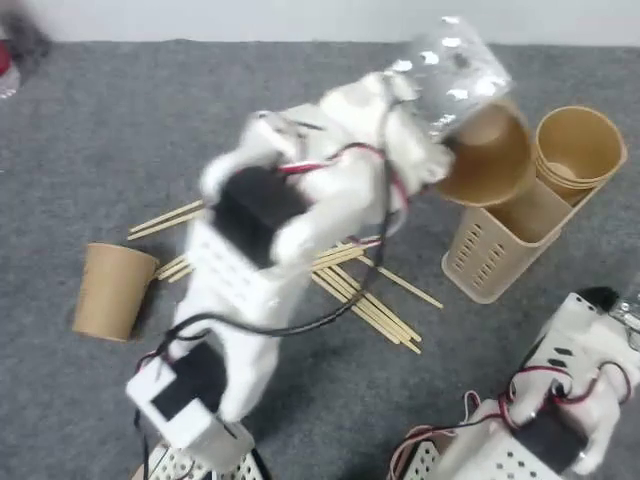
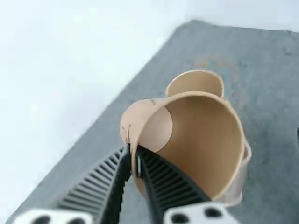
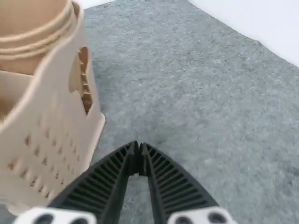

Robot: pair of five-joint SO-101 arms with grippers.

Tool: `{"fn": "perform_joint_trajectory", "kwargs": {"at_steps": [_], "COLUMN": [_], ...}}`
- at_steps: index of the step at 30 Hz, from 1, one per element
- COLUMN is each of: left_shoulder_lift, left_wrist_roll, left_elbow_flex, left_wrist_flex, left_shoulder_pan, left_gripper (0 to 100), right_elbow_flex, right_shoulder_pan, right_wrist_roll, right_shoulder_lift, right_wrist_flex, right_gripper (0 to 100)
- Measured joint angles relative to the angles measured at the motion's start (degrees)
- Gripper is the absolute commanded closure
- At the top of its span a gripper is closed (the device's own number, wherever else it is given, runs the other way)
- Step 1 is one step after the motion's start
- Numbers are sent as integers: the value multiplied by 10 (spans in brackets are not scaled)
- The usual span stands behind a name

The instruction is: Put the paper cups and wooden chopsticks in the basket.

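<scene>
**Paper cup held over the basket by the left tool**

The basket (image 1: 488,258) is seen standing on the grey mat (image 1: 120,120) that covers the tabletop. A stack of cups (image 1: 578,148) is lodged at one end of the basket, and its rims rise above the basket's edge.

A paper cup (image 2: 201,140) is gripped by the left tool (image 2: 132,153). The jaws are closed narrowly on the cup's rim, with one laid inside the wall and one outside. In the high view this cup is held tilted just above the open top of the basket, right beside the stack of cups. Whether the two touch cannot be told. The left arm (image 1: 260,250) is stretched across the mat towards the basket.

A second cup (image 1: 112,292) is seen lying on its side on the mat, well apart from the basket and on the far side of the left arm from it. The chopsticks (image 1: 372,305) are scattered flat on the mat between that cup and the basket. The nearest ones lie close to the basket's base, and part of the pile is hidden under the left arm.

The right tool (image 3: 139,157) is held just beside the basket's slotted side wall, above bare mat. Its jaws are pressed together and nothing is held between them. In the high view the right arm (image 1: 565,400) is placed near the basket, on its near side.
</scene>
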Motion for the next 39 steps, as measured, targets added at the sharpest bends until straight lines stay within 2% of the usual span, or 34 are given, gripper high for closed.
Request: {"fn": "perform_joint_trajectory", "kwargs": {"at_steps": [4,11,15,30,34,39], "left_shoulder_lift": [51,85,122,246,246,251], "left_wrist_roll": [0,0,-1,1,31,61], "left_elbow_flex": [-1,-1,-1,-1,-1,-28], "left_wrist_flex": [-70,-169,-188,-239,-263,-254], "left_shoulder_pan": [20,69,95,91,92,92], "left_gripper": [991,991,991,967,879,907], "right_elbow_flex": [58,67,70,77,77,77], "right_shoulder_pan": [1,-8,-15,-18,-18,-18], "right_wrist_roll": [0,-2,-2,-2,-2,-2], "right_shoulder_lift": [8,8,4,8,8,8], "right_wrist_flex": [-47,-58,-58,-62,-62,-62], "right_gripper": [991,991,991,991,991,991]}}
